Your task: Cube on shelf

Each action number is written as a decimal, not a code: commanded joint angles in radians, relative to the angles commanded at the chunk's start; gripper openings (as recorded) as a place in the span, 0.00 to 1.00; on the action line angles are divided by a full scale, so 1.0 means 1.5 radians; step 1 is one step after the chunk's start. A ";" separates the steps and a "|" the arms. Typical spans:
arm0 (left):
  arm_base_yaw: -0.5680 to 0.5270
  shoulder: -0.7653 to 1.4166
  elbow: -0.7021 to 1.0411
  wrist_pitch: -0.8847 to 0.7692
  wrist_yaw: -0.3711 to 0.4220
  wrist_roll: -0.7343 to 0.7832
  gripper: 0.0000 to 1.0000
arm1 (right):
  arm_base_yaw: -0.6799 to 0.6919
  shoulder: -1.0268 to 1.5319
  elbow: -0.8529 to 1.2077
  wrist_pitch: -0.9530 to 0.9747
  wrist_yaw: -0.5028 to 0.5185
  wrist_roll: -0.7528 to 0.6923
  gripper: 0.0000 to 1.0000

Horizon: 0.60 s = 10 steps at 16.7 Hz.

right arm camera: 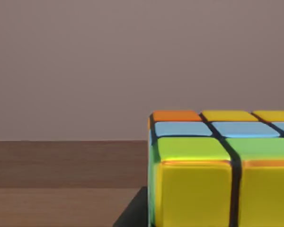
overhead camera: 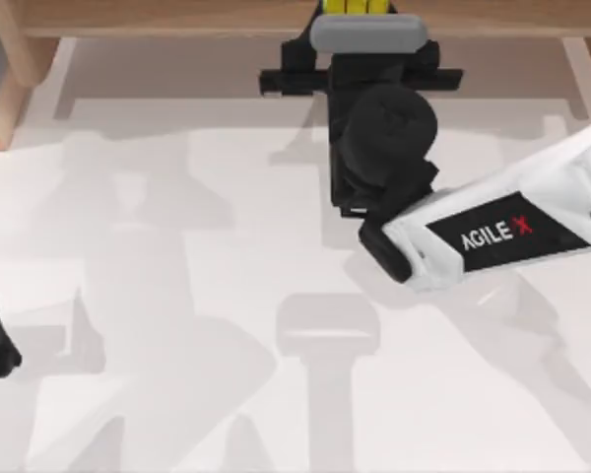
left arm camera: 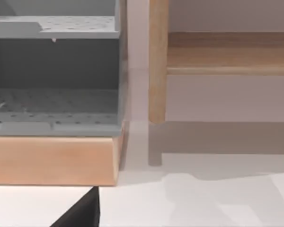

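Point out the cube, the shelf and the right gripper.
cube (right arm camera: 194, 194): right wrist view, yellow front square.
shelf (overhead camera: 177, 15): top view, bare board top.
right gripper (overhead camera: 360, 44): top view, grey and black head at the shelf edge.

Three cameras: one overhead, two on the wrists.
Top view looks straight down on the bench (overhead camera: 177, 296), shelf (overhead camera: 177, 15) along its far edge. Left wrist view faces the shelf (left arm camera: 227, 52) level, from near. Right wrist view sits close behind the cube (right arm camera: 217, 170), shelf board (right arm camera: 61, 179) beneath.
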 joint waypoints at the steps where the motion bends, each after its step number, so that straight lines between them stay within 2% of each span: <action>1: 0.000 0.000 0.000 0.000 0.000 0.000 1.00 | -0.008 0.010 0.030 -0.015 -0.007 0.002 0.00; 6: 0.000 0.000 0.000 0.000 0.000 0.000 1.00 | -0.056 0.084 0.206 -0.114 -0.048 0.012 0.00; 10: 0.000 0.000 0.000 0.000 0.000 0.000 1.00 | -0.074 0.121 0.264 -0.159 -0.066 0.018 0.00</action>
